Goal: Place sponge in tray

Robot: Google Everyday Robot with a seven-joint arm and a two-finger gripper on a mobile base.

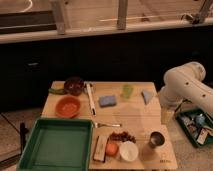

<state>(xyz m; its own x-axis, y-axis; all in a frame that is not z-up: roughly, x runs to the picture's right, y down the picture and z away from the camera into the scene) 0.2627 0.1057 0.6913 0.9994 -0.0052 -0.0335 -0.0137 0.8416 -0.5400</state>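
I expect the sponge (107, 101) to be light and squashy, so I'd pinch it across its short sides from above. It's a small flat blue-grey pad lying mid-desk (142, 120), well apart from the green tray (30, 145) at front left. My claw (167, 118) hangs by the desk's right edge; I cannot tell its state.
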